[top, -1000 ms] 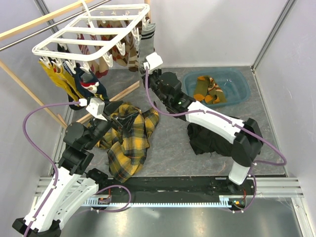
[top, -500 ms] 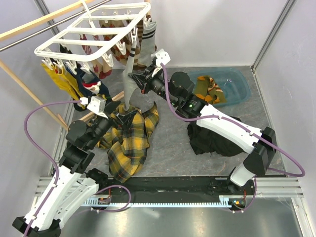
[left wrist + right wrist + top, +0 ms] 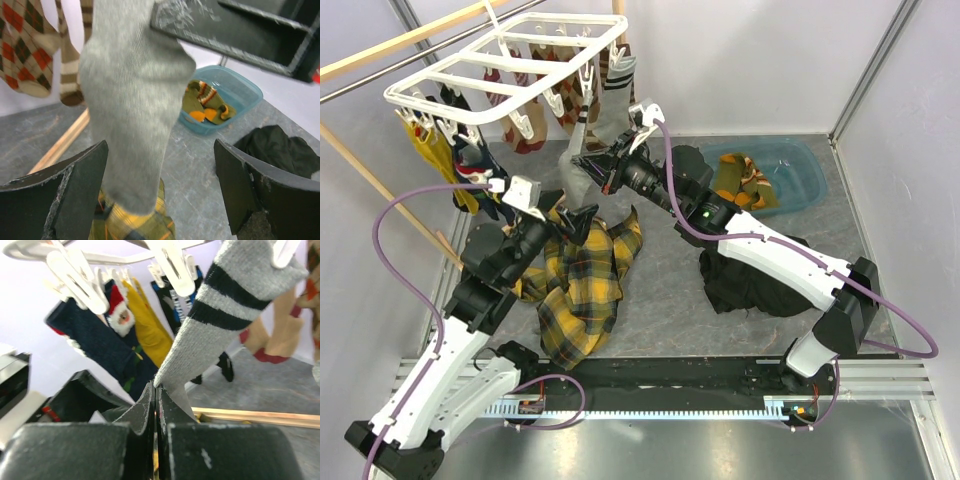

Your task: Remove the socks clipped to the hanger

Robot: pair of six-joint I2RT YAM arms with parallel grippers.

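The right gripper [image 3: 588,162] is pinched shut on the grey sock [image 3: 612,105], which hangs clipped under the hanger's [image 3: 448,110] right end. The left gripper [image 3: 160,145] gapes wide around the sock's toe, holding nothing. A steady pull straight down from the hanger should free it from the clip [image 3: 284,250] without swinging the frame. Right of the hanger, a blue tub [image 3: 795,165] holds olive-orange socks [image 3: 740,182].
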